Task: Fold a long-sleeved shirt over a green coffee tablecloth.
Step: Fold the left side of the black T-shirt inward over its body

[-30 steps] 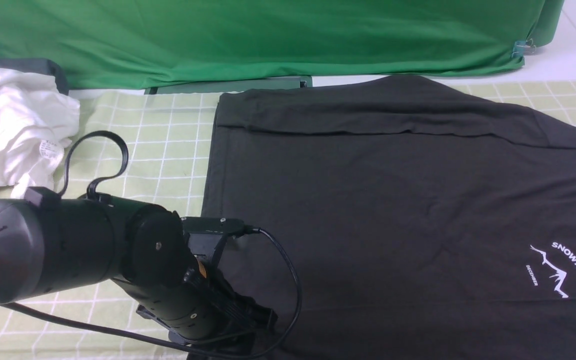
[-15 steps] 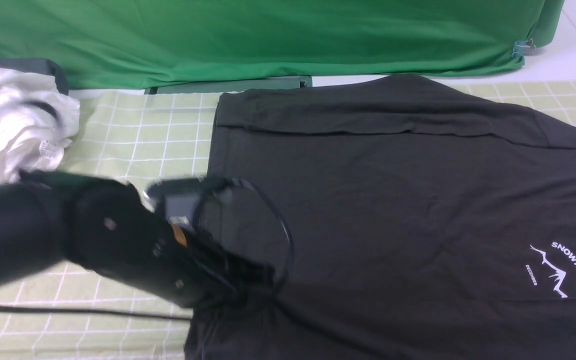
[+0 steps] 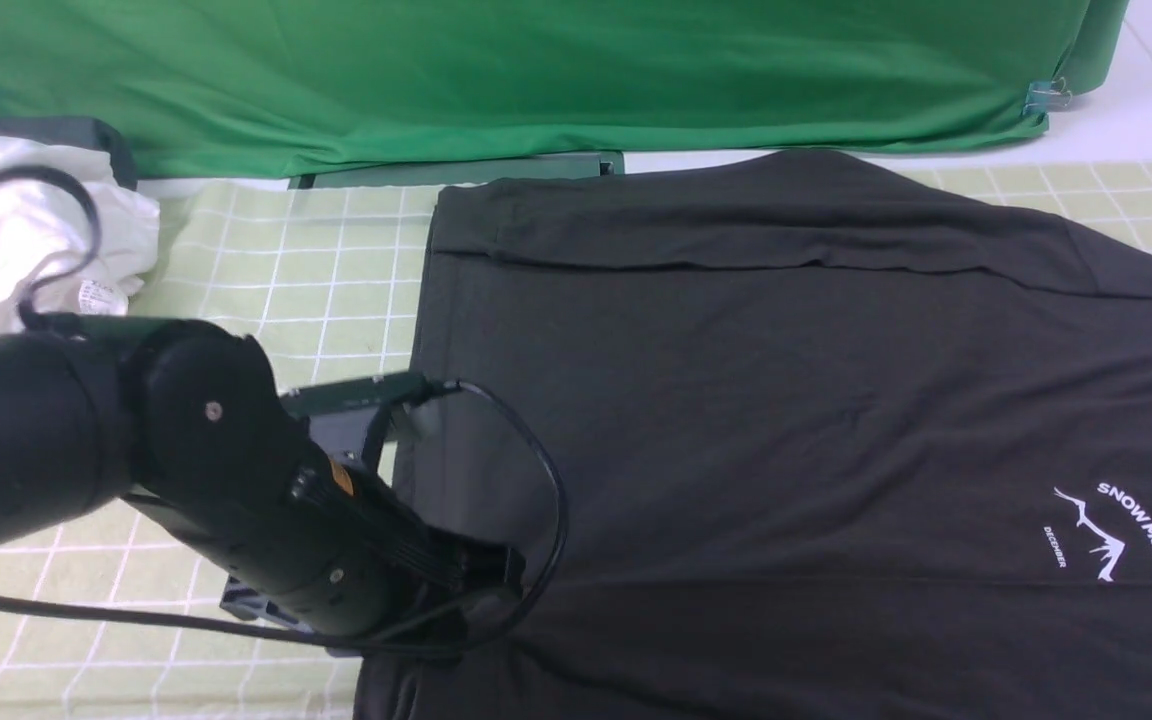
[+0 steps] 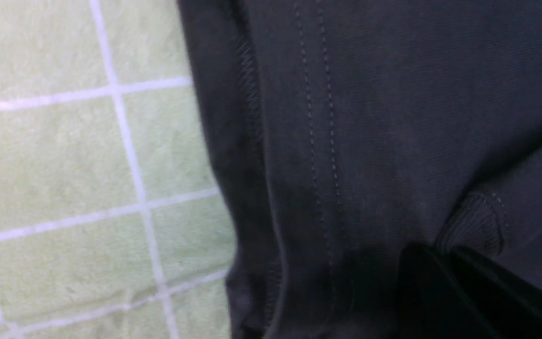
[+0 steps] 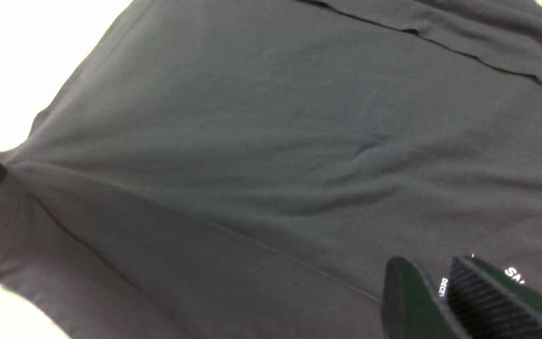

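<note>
Pinching the cuff of the long-sleeved shirt (image 3: 736,400), the left gripper (image 3: 481,592) is closed on it, probably to lift a fold, while the right gripper (image 5: 428,273) hangs slightly parted and empty.

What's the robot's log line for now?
left gripper: shut on edge of black knit long-sleeved shirt | right gripper: slightly open over shirt | pale green grid tablecloth underneath

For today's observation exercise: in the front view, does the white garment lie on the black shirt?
No, the white garment sits apart from the long-sleeved shirt, with tablecloth between.
</note>
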You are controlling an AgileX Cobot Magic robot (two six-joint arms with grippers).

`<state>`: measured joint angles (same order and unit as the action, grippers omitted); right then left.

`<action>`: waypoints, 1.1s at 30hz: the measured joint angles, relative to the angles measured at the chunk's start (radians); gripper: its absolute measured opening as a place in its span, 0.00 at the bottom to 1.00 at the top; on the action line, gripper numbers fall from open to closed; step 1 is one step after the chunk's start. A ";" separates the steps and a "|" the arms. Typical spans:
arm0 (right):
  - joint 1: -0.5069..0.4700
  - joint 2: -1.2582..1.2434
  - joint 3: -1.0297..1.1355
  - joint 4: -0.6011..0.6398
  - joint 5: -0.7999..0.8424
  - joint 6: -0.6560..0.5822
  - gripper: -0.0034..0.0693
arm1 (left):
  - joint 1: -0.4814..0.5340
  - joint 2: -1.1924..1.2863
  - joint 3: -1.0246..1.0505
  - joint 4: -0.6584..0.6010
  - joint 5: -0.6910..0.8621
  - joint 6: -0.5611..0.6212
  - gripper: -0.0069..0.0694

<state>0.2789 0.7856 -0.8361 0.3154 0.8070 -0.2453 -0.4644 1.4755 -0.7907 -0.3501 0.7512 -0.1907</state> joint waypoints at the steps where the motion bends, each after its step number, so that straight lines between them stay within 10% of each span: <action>1: 0.000 0.000 0.000 0.000 0.000 0.000 0.24 | 0.000 0.014 0.007 0.003 -0.001 0.002 0.12; 17: 0.000 0.000 0.000 0.000 -0.002 -0.022 0.25 | 0.000 0.090 0.068 -0.017 -0.074 0.014 0.36; 24: 0.000 0.000 0.000 0.000 -0.002 -0.022 0.26 | 0.000 0.086 0.069 -0.028 -0.074 0.054 0.14; 33: 0.000 0.000 0.000 0.000 -0.002 -0.022 0.27 | 0.003 -0.023 0.028 -0.046 -0.007 0.072 0.12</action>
<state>0.2789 0.7856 -0.8361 0.3154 0.8047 -0.2675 -0.4614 1.4528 -0.7622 -0.3962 0.7438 -0.1183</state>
